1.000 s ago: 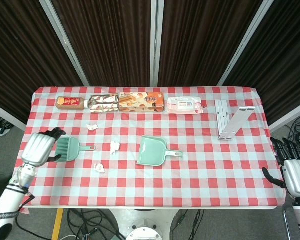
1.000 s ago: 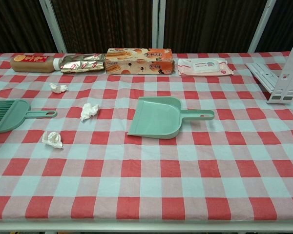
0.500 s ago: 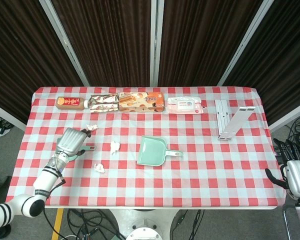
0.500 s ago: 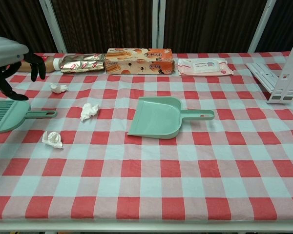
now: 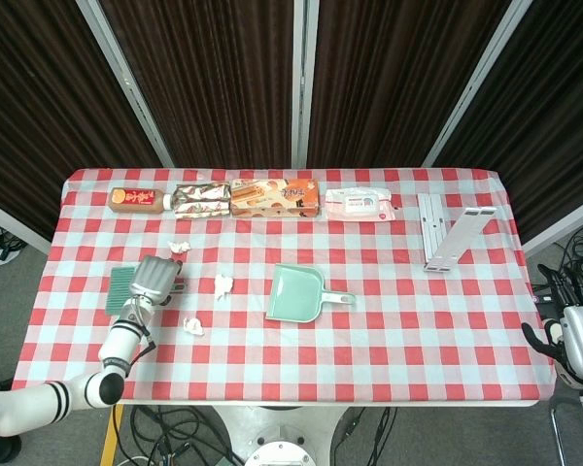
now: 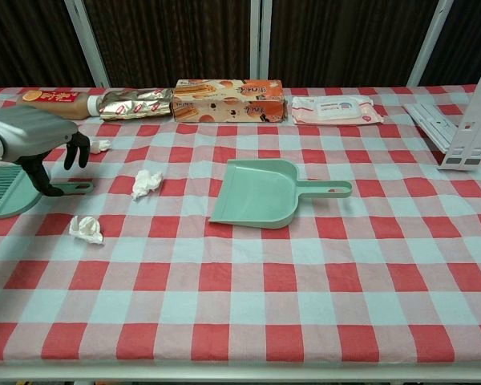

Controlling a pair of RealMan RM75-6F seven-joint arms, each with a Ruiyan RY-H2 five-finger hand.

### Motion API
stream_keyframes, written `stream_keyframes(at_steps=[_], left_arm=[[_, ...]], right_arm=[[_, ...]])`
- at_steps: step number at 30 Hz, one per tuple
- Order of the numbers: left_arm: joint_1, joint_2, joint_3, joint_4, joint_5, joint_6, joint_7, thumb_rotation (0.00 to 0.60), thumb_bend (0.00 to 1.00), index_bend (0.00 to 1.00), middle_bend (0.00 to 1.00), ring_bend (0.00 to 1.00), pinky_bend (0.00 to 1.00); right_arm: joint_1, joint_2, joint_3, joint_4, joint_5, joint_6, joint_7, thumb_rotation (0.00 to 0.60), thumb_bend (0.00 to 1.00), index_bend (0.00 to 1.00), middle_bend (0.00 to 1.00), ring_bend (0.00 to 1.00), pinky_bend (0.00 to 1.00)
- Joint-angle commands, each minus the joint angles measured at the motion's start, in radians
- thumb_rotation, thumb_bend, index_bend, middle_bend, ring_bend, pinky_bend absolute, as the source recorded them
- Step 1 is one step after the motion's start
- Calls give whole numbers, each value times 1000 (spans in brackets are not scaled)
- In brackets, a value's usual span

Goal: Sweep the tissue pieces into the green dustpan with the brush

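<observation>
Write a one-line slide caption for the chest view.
Left hand reaching down over the brush handle, tissue pieces and green dustpan waiting on the checked cloth.

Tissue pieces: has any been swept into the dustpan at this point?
None yet. The dustpan lies bare, and three tissue pieces sit loose on the cloth to its left. The left hand is over the brush handle, fingers reaching down, grip not clear. The right hand waits off the table edge. Grasping and all sweeping remain.
</observation>
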Motion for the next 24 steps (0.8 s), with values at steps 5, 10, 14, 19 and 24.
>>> stream_keyframes(at_steps=[5,10,14,19,24], left_arm=[[-23,-13,20,27,-49,-6,19,600,214,402,425,744,888],[-32,-23,33,51,-65,-17,12,600,220,402,430,744,888],[-39,-29,41,66,-77,-20,12,600,233,403,472,745,888],[-45,-31,49,76,-82,-23,6,600,237,423,485,745,888],[-48,-34,57,88,-81,-30,-12,600,244,423,485,745,888]], right_arm=[[0,5,1,-10,7,-4,-9,600,215,46,127,0,59],[0,4,1,-13,13,-9,-12,600,216,46,127,0,59],[-1,4,1,-14,18,-10,-15,600,215,47,127,0,58],[-2,2,0,-14,24,-15,-18,600,215,46,127,0,59],[-3,0,-1,-15,27,-16,-20,600,215,46,127,0,59]])
